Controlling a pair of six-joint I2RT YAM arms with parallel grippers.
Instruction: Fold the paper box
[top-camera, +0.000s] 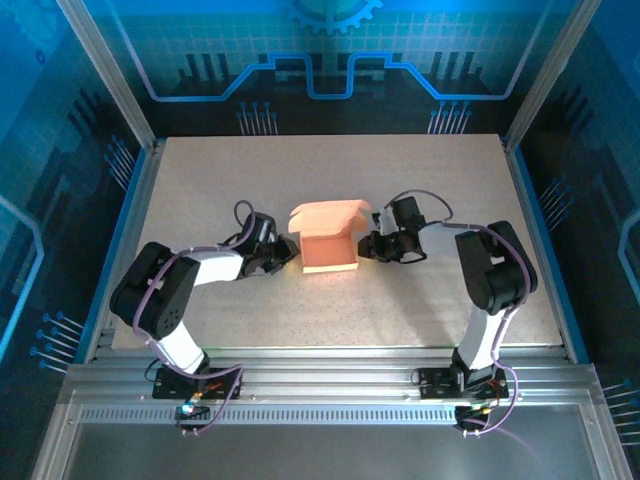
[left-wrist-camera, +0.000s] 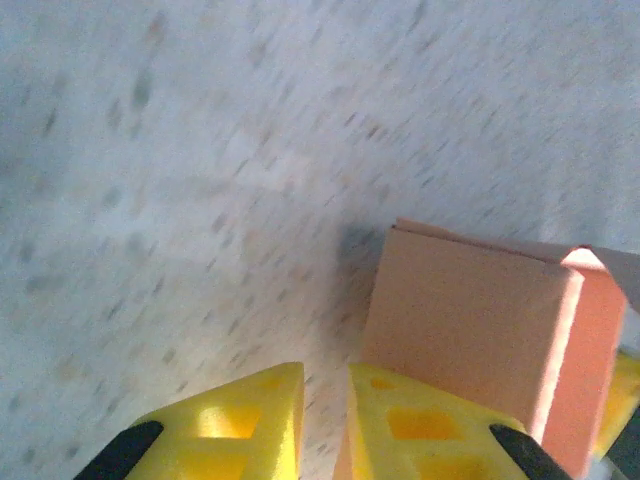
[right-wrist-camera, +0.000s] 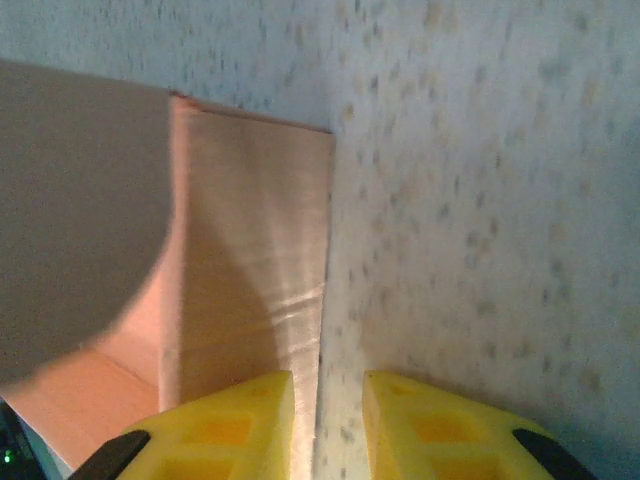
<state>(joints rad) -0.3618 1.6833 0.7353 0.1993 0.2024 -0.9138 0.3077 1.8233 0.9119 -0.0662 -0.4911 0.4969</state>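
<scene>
Salmon-pink creased cardboard paper box on a speckled worktop. The left gripper and right gripper are narrowly parted beside it; I cannot tell whether either pinches it.

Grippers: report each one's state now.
Left gripper: nearly closed beside the paper box; grip cannot be told.
Right gripper: narrowly open beside the paper box's wall.

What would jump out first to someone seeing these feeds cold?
The salmon-pink paper box stands mid-table with flaps sticking out at its far side. It is flanked closely by the left gripper and the right gripper. In both wrist views, bright yellow fingers sit close together, with the box's pink wall right beside them on the speckled table.
</scene>
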